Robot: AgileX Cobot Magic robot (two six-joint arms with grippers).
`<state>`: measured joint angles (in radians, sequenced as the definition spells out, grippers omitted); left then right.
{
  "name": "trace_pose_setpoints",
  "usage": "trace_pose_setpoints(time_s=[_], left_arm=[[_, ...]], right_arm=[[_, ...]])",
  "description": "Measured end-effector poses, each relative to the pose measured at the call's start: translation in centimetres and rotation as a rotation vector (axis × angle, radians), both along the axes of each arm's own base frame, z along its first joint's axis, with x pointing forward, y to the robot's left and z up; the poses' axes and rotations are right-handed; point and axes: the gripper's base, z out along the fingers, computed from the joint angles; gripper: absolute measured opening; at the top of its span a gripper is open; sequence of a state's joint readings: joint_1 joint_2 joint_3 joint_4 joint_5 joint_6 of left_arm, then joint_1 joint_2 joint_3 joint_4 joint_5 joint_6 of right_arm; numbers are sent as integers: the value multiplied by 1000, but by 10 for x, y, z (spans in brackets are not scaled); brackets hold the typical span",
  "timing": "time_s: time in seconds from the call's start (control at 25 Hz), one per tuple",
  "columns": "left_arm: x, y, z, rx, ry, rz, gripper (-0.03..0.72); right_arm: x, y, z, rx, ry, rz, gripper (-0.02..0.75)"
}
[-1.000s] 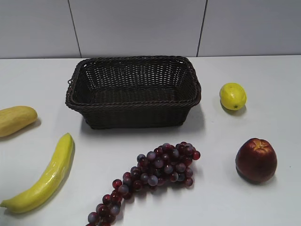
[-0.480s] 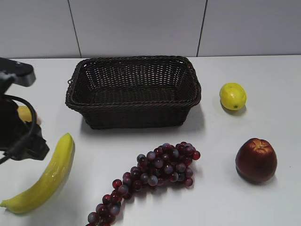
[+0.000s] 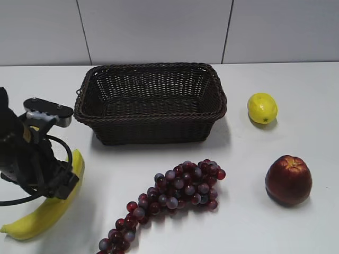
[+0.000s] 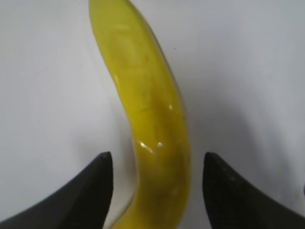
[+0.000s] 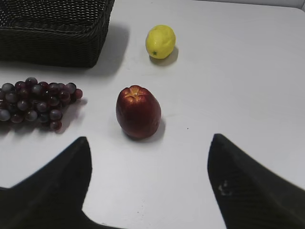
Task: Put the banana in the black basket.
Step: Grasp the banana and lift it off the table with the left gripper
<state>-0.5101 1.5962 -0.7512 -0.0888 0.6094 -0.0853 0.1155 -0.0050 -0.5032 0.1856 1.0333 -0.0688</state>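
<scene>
Directly below the left gripper (image 4: 157, 188), fingers spread apart, lies the banana (image 4: 150, 109), its long axis running between them (not crosswise). Its yellow body passes under the fingers without touching either, well left of the black basket (image 3: 151, 100).

A white table (image 3: 265, 233) is shown carrying several loose fruits. A bunch of dark red and purple grapes (image 3: 175, 196) is laid diagonally near the front centre, its thin end directed toward the front edge. A red apple (image 3: 288, 180) is placed upright to the right of the grapes, well apart from them. A small yellow lemon (image 3: 262, 108) is positioned behind the apple. A pale tiled wall (image 3: 159, 29) is seen behind the table
</scene>
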Motion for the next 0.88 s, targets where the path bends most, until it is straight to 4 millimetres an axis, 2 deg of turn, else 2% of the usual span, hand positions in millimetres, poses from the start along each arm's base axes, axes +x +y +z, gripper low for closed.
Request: trace_pose_setpoints(time_s=[0.52,0.6,0.68,0.72,0.88], left_arm=[[10,-6,-36,12,44,32,582],[10,-7,-37,5,51,43,552],[9,-7,-36,4,55,46,475],[8,-6,-35,3,57,47,412],[6,-5,-21,-7,35,38,413]], right_arm=[[0,0,0,0,0,0,571],[0,0,0,0,0,0,571],[0,0,0,0,0,0,571],[0,0,0,0,0,0,571],[0,0,0,0,0,0,571]])
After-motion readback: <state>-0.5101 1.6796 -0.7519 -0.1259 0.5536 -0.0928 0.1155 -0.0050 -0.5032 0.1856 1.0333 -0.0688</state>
